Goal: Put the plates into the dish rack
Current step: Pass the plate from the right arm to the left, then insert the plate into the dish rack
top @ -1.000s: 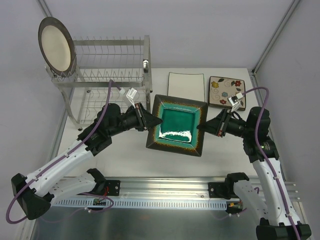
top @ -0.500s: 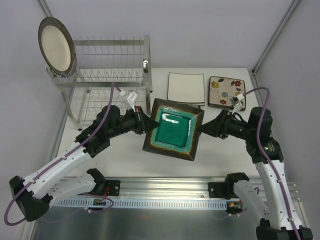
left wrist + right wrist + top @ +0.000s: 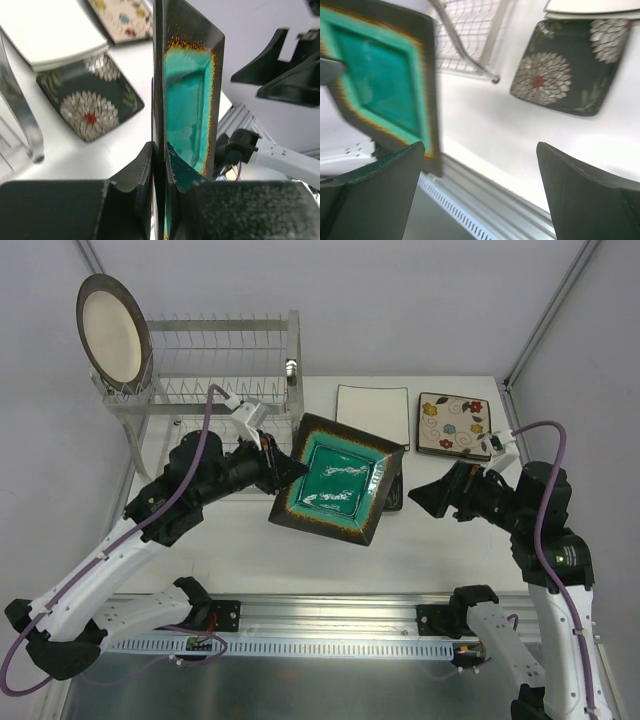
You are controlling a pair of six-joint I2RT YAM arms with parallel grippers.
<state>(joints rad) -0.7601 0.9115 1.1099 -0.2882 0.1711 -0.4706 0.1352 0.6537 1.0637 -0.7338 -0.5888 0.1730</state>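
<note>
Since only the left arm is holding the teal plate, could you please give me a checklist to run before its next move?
1. Left gripper hold on teal plate: ok, shut on its rim.
2. Right gripper clear: ok, open, apart from the plate.
3. Free prongs in dish rack: ok, upper tier holds just the round plate at its left end.
4. Plate over rack: not ok, it hangs beside the rack's right end.
5. Clearance above black plate: ok, the teal plate is held well above it.
</note>
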